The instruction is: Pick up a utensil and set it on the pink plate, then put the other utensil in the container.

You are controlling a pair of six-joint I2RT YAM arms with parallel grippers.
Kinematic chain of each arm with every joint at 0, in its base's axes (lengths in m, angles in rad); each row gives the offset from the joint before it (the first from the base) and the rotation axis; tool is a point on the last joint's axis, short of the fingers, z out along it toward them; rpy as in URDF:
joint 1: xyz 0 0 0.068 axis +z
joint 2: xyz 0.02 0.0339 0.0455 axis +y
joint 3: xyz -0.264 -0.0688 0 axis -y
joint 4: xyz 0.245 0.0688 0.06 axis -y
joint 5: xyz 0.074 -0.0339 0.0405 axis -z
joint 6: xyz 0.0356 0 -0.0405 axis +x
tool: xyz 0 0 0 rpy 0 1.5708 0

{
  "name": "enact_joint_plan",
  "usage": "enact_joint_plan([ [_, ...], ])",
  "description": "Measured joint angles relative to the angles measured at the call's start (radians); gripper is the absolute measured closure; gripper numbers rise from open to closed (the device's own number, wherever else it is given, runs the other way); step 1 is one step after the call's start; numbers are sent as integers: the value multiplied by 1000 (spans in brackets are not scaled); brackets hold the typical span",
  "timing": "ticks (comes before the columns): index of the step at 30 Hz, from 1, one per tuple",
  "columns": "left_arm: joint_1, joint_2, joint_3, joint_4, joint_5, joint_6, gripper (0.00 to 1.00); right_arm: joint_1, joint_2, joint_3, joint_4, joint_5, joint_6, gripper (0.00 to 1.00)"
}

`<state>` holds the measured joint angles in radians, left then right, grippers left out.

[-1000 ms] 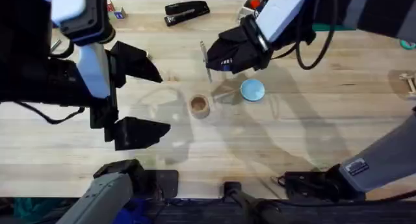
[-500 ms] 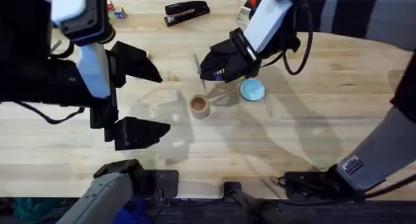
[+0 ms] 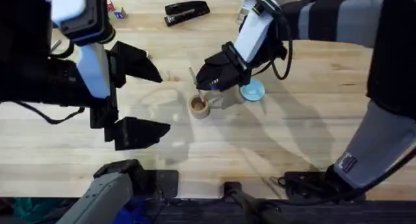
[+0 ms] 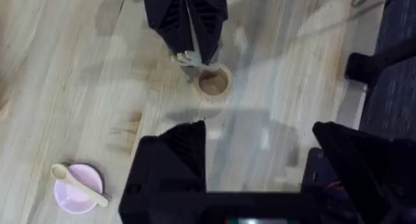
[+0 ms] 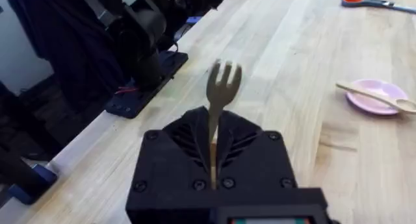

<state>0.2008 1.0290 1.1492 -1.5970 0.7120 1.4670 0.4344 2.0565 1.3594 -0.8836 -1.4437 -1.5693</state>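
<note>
We work on the wooden tabletop (image 3: 305,120). The left tool (image 3: 140,97) hangs idle and released, jaws spread wide, off to the container's left. The pink plate (image 4: 78,188) already carries the spoon (image 4: 78,184), so we judge step one done. The light blue plate (image 3: 253,89) sits just beside the right arm; we ignore it. The right tool (image 3: 211,78) is clenched on the fork (image 5: 221,104), tines pointing out past the fingertips. In the overhead view the tool sits just above and beside the container (image 3: 199,106), very near its rim. For the step in hand we want the fork's tip centred over the dark hollow, not the rim. Then lower until the tip is inside before opening. The cup is small and light, so a rim strike could tip it. Release slowly, retract straight up.
</note>
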Motion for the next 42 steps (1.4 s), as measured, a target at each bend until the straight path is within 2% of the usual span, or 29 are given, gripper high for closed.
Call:
enact_joint_plan([
  [9,0,0,0,0,0,0,8,9,47,0,21,0,-7,968],
  [42,0,0,0,0,0,0,8,24,63,0,53,0,-18,968],
])
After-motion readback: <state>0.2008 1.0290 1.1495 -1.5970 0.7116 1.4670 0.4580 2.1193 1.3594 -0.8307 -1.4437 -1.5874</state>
